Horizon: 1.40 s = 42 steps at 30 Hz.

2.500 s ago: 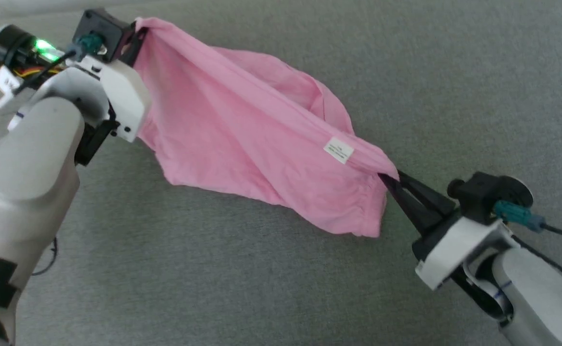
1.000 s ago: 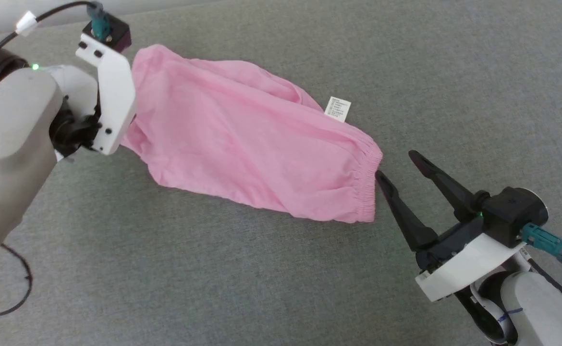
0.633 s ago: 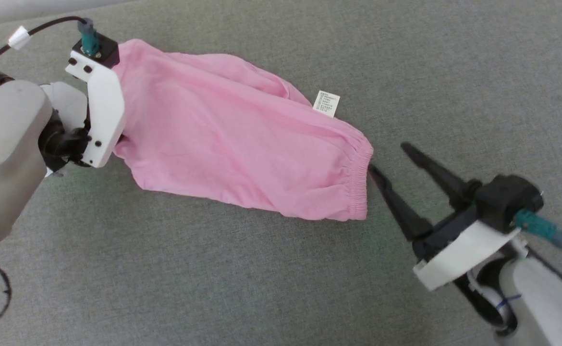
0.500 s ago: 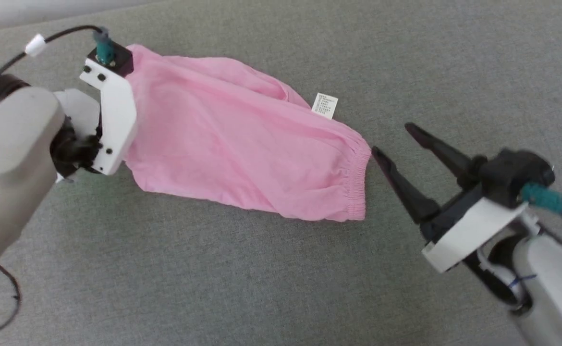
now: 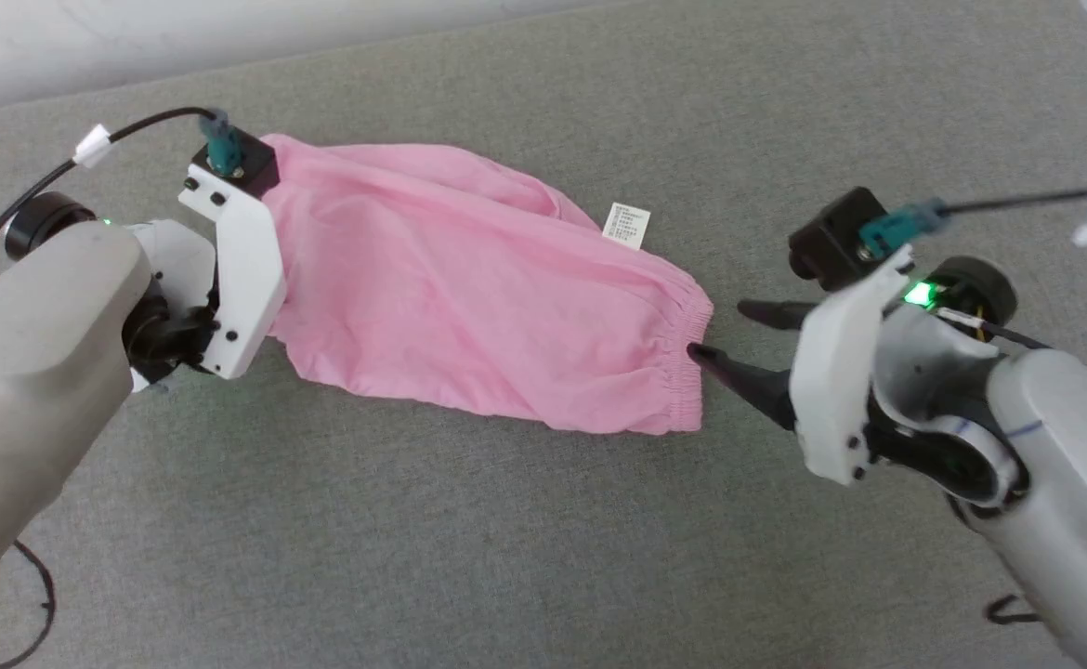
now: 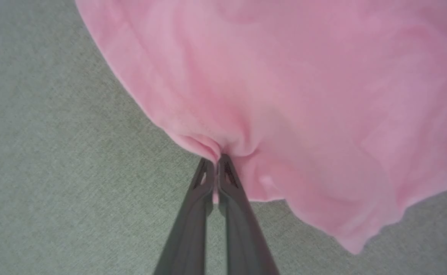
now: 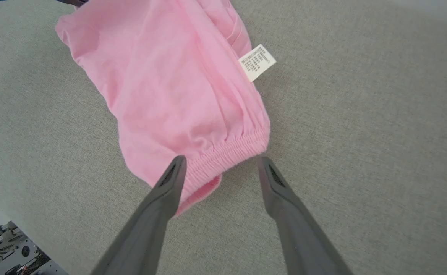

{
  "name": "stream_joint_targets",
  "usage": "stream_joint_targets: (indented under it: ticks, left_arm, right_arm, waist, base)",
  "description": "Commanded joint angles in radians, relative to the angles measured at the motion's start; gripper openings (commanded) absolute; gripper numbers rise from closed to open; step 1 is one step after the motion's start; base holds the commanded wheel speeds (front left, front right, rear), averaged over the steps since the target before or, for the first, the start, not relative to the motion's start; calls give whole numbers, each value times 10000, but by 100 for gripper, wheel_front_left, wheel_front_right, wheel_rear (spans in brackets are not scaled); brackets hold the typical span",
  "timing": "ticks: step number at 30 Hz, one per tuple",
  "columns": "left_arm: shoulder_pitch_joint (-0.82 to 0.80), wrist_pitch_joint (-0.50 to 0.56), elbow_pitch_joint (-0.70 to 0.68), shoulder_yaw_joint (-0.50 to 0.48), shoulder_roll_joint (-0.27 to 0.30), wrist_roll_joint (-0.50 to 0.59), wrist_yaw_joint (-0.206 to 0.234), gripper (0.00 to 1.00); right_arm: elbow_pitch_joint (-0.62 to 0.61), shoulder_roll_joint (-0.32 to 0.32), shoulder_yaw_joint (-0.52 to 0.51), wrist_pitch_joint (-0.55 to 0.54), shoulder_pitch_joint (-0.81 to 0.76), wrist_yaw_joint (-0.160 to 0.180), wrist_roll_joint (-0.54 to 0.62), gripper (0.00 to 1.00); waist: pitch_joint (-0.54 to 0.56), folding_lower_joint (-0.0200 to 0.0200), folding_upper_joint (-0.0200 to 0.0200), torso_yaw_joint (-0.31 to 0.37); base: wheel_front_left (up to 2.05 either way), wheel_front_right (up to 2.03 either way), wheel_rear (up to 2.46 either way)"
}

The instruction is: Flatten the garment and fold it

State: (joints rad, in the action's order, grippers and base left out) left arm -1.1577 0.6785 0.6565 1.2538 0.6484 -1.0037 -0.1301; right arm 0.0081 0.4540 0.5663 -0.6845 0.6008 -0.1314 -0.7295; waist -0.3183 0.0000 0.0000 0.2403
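There is one pink garment [image 5: 469, 288] lying on the gray tabletop [image 5: 506, 539]. It is spread out long, from about 10 o'clock to about 4 o'clock in the head view, and it has many soft wrinkles. One small white label [image 5: 626, 226] sticks out from its far edge, at about 2 o'clock from the middle of the cloth. There are two grippers, one at each end of the garment. The left gripper [image 6: 219, 162] is at the 9 o'clock end. Its two dark fingers are pressed together and pinch a little bunch of the pink edge at their tips. The right gripper [image 5: 718, 330] is at the 4 o'clock end. Its two fingers are spread wide apart and hold nothing. In the right wrist view, the one bunched stretchy hem [image 7: 231, 151] sits right between the two finger tips.
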Motion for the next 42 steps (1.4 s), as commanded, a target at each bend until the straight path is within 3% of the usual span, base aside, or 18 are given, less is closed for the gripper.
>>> stream_joint_targets:
  ticks: [1,8,12,18,19,20,32,42]
  left_arm:
    - [104,-89,26,50,-68,-16,-5,0]
    - [-212,-252,62,119,-197,110,-5,0]
    - [-350,-303,95,152,-338,168,-5,0]
    - [-280,-514,234,183,-399,127,-6,0]
    - [-255,-559,270,185,-398,87,-6,0]
    - [-232,-620,310,178,-395,30,-6,0]
    - [401,-1975,-114,38,-148,-475,-6,0]
    - [2192,-3318,-1779,69,742,-763,54,0]
  right_arm:
    - [347,-376,-165,-365,59,7,-40,100]
    - [1973,-2112,-667,-1273,14,7,342,100]
    - [2973,-2384,-417,-1132,-86,7,1073,100]
    - [3760,-2450,-68,-888,-394,7,1060,100]
    - [3756,-2412,-9,-769,-397,7,1039,13]
    - [3739,-2357,89,-693,-400,7,976,0]
    - [2791,-1792,133,409,-183,7,118,0]
    - [1429,-480,-163,408,-1466,7,-536,0]
  waist:
    - [-50,0,0,-40]
    - [-360,0,0,-254]
    - [-506,0,0,-427]
    - [-521,0,0,-534]
    - [-512,0,0,-536]
    - [-498,0,0,-534]
    - [578,0,0,-828]
    - [2216,0,0,-1716]
  base:
    - [0,0,0]
    - [0,0,0]
    - [0,0,0]
    - [0,0,0]
    - [0,0,0]
    - [0,0,0]
    - [0,0,0]
    - [0,0,0]
